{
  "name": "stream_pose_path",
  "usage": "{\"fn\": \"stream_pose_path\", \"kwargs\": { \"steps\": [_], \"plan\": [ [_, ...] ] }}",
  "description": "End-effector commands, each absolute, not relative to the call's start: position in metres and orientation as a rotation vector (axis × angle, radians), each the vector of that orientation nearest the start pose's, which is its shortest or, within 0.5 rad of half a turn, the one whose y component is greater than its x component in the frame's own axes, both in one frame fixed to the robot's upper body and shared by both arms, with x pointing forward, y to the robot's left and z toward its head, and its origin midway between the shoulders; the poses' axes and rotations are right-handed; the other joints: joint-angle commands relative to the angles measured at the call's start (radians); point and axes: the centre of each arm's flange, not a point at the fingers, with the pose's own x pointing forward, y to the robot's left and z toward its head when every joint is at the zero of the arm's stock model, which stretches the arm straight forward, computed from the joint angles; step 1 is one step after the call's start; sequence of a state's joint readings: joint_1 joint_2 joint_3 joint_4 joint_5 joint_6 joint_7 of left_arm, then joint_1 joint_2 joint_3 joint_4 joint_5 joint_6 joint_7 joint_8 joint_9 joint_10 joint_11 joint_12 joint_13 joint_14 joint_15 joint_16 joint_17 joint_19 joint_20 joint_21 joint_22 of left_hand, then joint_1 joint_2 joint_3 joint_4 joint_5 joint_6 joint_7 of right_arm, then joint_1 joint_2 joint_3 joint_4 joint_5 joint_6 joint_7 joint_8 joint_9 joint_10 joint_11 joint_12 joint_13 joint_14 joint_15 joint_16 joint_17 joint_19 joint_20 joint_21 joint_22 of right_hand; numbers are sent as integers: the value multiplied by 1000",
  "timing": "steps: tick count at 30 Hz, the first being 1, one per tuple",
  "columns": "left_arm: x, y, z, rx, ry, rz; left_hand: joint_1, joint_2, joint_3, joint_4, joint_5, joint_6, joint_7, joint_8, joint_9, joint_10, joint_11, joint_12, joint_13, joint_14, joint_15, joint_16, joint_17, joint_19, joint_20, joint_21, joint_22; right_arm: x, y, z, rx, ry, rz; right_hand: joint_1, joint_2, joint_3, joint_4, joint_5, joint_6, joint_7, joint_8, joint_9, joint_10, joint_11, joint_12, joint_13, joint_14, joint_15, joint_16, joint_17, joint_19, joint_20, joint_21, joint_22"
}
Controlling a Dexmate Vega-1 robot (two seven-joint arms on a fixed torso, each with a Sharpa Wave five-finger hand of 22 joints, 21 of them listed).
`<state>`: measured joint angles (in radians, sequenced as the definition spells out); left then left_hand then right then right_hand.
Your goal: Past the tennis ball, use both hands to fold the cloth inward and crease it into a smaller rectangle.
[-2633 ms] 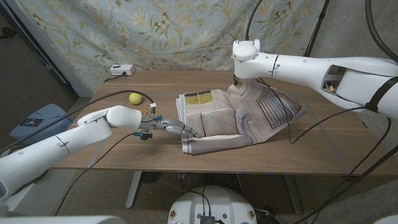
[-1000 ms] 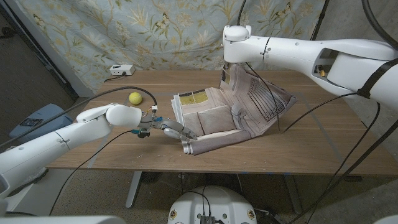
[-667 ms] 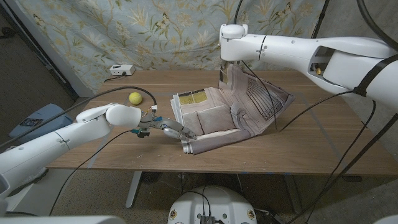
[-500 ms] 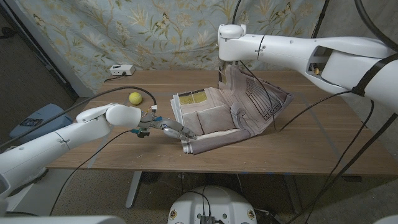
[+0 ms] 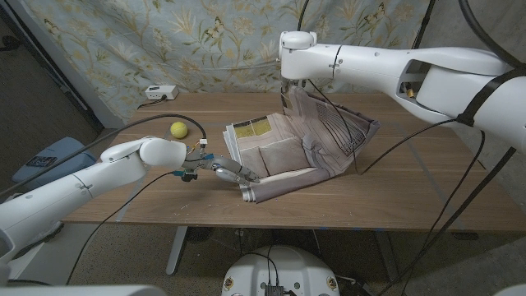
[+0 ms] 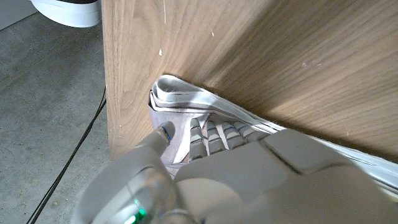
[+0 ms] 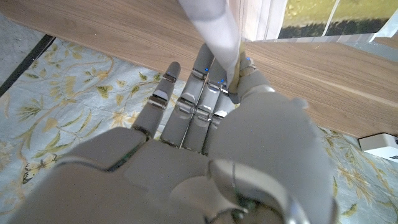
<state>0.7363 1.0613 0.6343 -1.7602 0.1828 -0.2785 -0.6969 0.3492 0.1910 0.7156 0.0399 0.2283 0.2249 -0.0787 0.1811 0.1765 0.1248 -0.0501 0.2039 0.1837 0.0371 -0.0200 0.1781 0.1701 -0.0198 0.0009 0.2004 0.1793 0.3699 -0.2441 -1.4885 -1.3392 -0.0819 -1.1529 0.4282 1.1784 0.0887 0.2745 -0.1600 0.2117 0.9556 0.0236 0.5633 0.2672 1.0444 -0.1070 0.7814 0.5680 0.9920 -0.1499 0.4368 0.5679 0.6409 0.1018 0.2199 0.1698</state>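
— Where does the pale grey-and-beige printed cloth [image 5: 300,148] lie?

— On the middle of the brown wooden table [image 5: 411,193], partly folded, with its near corner close to the table's front edge. Its right part is lifted off the wood and hangs as a raised flap toward the back edge.

— What lifts it?

— The right hand [image 7: 211,106]. In the right wrist view a strip of the cloth runs between the thumb and the nearest finger, so it pinches the fabric while the other fingers [image 7: 163,87] stay straight and spread. In the head view the hand itself is hidden behind the white arm's wrist and the raised flap.

— And the left hand [image 5: 226,169]?

— It reaches in low from the table's left side and its fingertips lie on the cloth's left front part, beside the near corner. The left wrist view shows its fingers [image 6: 205,134] pressed onto the layered edge of the fabric, right at the table's front edge. It does not grip a fold; it only presses down.

— The small yellow-green tennis ball [image 5: 177,129]?

— On the table's left part, toward the back edge, well apart from the cloth and behind the left forearm.

— Anything else up there?

— A small white box with a cable [image 5: 161,93] at the back left corner, and a blue floral curtain [image 5: 164,41] hanging behind the table.
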Motion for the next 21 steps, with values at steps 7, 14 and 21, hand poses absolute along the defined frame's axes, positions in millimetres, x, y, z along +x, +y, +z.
{"fn": "stream_pose_path", "kwargs": {
  "steps": [7,14,21],
  "plan": [
    [556,246,-51,1573,-338,-896,12,1,4,-9,0,4,-8,1,4,2,-10,-2,3,3,-4,5,3,-6,2,6,3,616,5,226,-1528,-9,11,21,5,-7,1,-4,-1,9,-3,7,4,14,6,3,15,-62,-1,2,24,6,9,5],
    [556,246,-51,1575,-337,-896,13,1,4,-11,-1,3,-9,1,4,4,-9,-2,3,3,-3,5,3,-6,2,6,3,620,9,218,-1515,-2,46,25,5,-10,1,-7,1,11,-5,7,3,15,6,3,21,-61,-1,3,28,6,7,5],
    [557,246,-51,1572,-337,-896,15,1,3,-13,-1,4,-8,1,4,2,-10,-2,3,3,-4,5,3,-7,1,6,3,623,19,215,-1506,-10,77,29,6,-12,1,-9,2,12,-7,7,4,15,6,2,24,-61,-4,3,36,1,6,5]
  ]
}}
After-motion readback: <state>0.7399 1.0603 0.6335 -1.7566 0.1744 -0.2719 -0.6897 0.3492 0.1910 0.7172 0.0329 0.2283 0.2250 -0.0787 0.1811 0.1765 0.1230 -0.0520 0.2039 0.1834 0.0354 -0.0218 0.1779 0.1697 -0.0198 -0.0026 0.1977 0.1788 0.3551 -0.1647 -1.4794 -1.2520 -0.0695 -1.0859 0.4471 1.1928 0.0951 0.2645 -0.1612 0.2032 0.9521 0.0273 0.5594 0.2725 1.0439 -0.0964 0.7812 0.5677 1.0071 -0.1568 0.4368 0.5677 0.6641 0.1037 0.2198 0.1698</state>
